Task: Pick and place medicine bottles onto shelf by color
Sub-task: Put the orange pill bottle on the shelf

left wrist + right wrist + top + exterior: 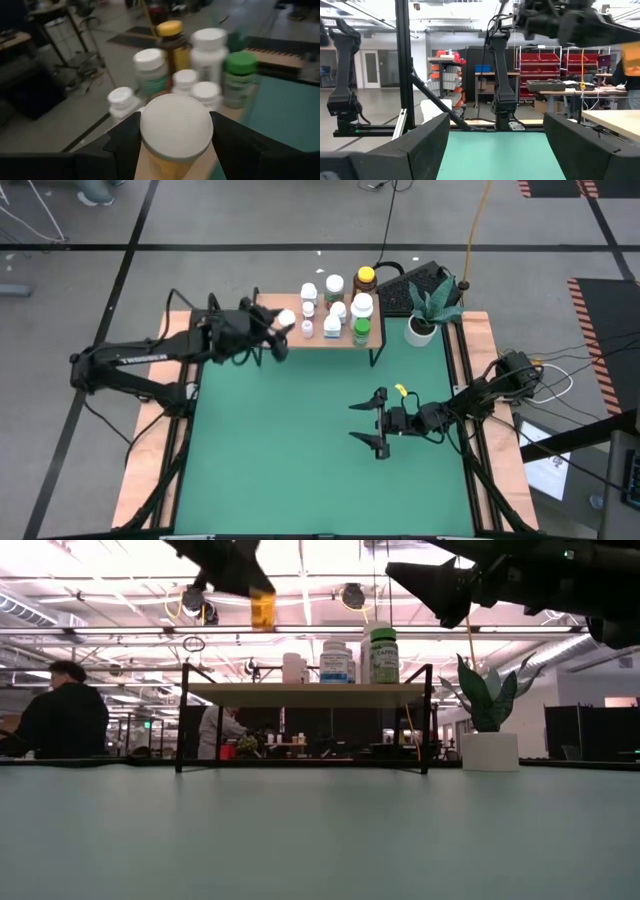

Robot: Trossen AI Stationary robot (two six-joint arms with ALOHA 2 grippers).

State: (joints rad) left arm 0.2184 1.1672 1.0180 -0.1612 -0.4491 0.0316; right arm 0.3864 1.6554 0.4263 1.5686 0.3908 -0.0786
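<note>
The shelf [320, 342] stands at the table's far edge on black legs, its wooden board [305, 693] carrying several medicine bottles [345, 308], white-capped, green-capped [240, 75] and yellow-capped [170, 37]. My left gripper [278, 330] is at the shelf's left end, shut on a yellow bottle with a white cap [176, 125]. In the low view that bottle [263, 610] hangs higher than the board. My right gripper [360, 421] is open over the green table's right half with nothing between its fingers [425, 145]. My left gripper pinches the yellow bottle's white cap [152, 164] between its two fingers [125, 142], one on each side. The fingers come from the table's left, slanting slightly down. The bottle stands upright in the hold, lifted clear above the shelf's left end.
A white plant pot [421, 330] with a green plant stands just right of the shelf, a black keyboard [415, 285] behind it. Wooden rails [150, 450] line both table sides. The green table [280, 450] lies bare in front. People [65, 715] sit beyond the far edge.
</note>
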